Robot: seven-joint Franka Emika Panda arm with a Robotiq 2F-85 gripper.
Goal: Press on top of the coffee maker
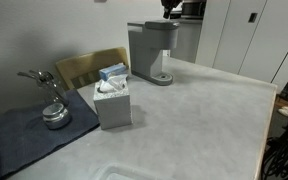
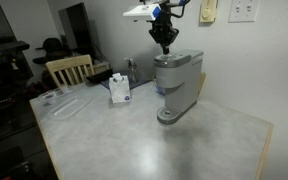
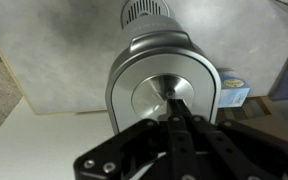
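Observation:
The grey coffee maker (image 1: pixel 151 50) stands at the back of the white table; it also shows in an exterior view (image 2: pixel 176 85) as a tall box with an overhanging head and a round drip base. My gripper (image 2: pixel 165 46) hangs straight above its head, fingertips at or just over the top. In the wrist view the shut black fingers (image 3: pixel 176 105) point down at the round silver lid (image 3: pixel 164 92) of the coffee maker, tips touching or nearly touching its centre. Nothing is held.
A white-grey tissue box (image 1: pixel 113 100) stands on the table (image 1: pixel 194 120), also in view in an exterior view (image 2: pixel 120 89). A small round jar with a silver lid sits on a dark cloth. A wooden chair (image 2: pixel 69 68) stands behind the table. Cabinets line the back.

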